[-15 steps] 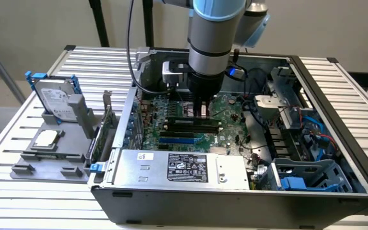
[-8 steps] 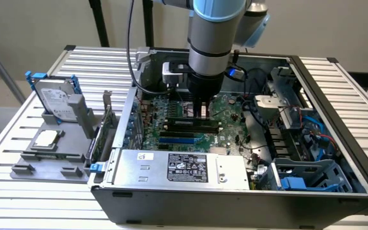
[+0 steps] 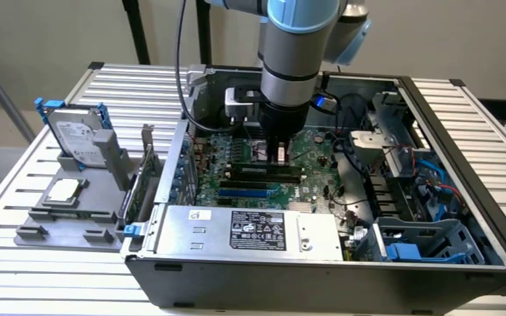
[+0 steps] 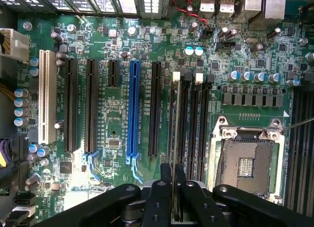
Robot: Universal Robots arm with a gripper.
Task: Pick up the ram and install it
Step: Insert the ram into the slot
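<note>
Install step in hand, pick-up done: gripper [image 4: 175,197] clamped on the ram [image 4: 173,138], fingers [image 4: 159,202] pressed to both flat faces of the stick, seen edge-on in wrist view as a thin strip running out from between the pads. In exterior view, gripper [image 3: 277,153] down inside the open pc case [image 3: 464,131], low over the motherboard [image 3: 235,191], directly above the dark memory slots [image 3: 262,172].

Ram's long axis parallel to the memory slots [image 4: 189,119], same run as the blue expansion slot [image 4: 132,109] and the black ones beside it. Board held on edge, contact edge down toward the mobo. Lower edge looks lined up over the slot nearest the black expansion slot, away from the empty cpu socket [image 4: 245,160]; prob hovering just above or barely touching, hard to tell if seated at all from this angle.

Next move, as a judgement: needs straight push down w/ the stick kept square to the slot, notch matched, end latches [image 4: 176,75] open, even pressure along the length. Any tilt risks a jam or a bent edge.

Outside the case on exterior view's left: hard drive [image 3: 76,135] w/ blue brackets and silver processor chip [image 3: 64,191] on the grey holder, untouched.
</note>
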